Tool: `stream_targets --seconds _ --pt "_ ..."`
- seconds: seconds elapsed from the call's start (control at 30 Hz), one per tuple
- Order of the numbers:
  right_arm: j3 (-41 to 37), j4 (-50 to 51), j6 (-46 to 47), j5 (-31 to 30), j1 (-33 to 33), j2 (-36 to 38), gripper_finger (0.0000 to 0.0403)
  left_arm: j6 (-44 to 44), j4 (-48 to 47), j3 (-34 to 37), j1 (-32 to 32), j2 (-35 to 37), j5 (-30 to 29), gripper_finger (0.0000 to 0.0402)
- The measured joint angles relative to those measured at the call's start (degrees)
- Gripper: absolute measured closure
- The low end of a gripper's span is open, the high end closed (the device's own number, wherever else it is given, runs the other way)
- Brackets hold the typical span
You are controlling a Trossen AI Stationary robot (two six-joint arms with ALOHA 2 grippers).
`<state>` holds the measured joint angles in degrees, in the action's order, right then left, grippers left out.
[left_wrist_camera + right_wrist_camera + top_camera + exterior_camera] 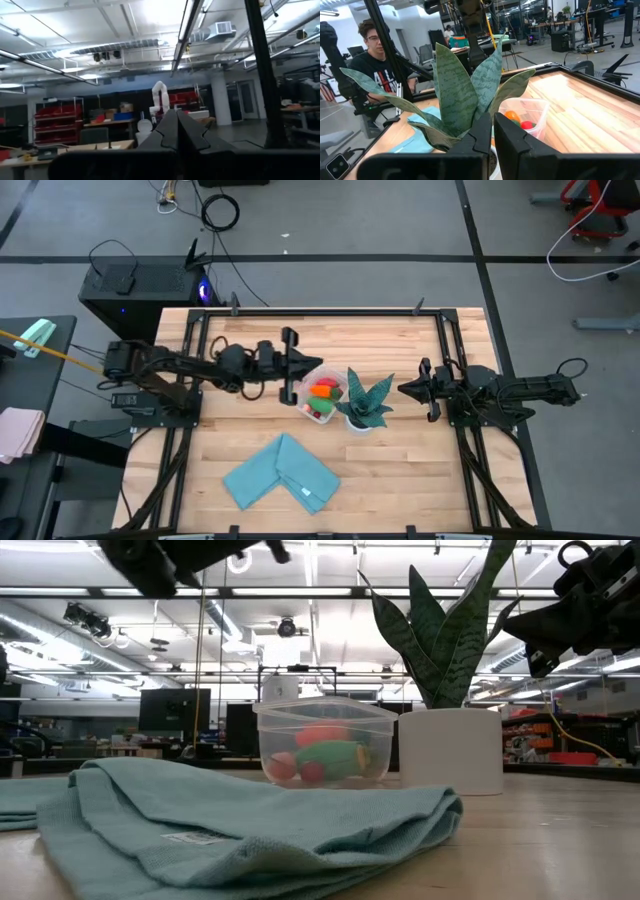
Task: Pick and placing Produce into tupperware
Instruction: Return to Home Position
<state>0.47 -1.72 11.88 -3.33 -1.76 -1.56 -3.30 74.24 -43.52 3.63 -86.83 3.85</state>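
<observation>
Sitting inside the small clear plastic box [320, 708] are the toy foods: an orange carrot-like piece [322, 390], a green oval [335, 755] and a red round one [312, 772]. The box stands mid-way across the pale wooden surface [400, 480], just beside the spiky green plant in a white pot [366, 404], with the folded teal cloth [282, 472] nearer the front edge.

The left claw [315, 367] hangs raised by the box's rim, fingers pressed together and holding nothing. The right claw [403, 389], likewise pressed together, waits on the plant's far side.

With the filling apparently done, I'd say the retreat wants a lift first. The left arm can then pull straight back along its own line, so nothing clips the rim or the leaves.
</observation>
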Motion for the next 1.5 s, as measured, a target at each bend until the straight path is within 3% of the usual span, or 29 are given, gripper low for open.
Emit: stream_targets --seconds 0.27,0.77,1.5 --pt "0.0 0.0 0.0 0.0 0.0 0.0 0.0378 -2.1 5.2 10.2 -0.2 10.2 -2.7 0.0401" --pt "0.0 0.0 0.0 0.0 0.0 0.0 0.0378 -3.4 2.5 25.4 0.7 24.3 -4.1 0.0401" --pt "0.0 0.0 0.0 0.0 0.0 0.0 0.0378 -3.4 2.5 37.5 0.8 36.7 -8.8 0.0401"
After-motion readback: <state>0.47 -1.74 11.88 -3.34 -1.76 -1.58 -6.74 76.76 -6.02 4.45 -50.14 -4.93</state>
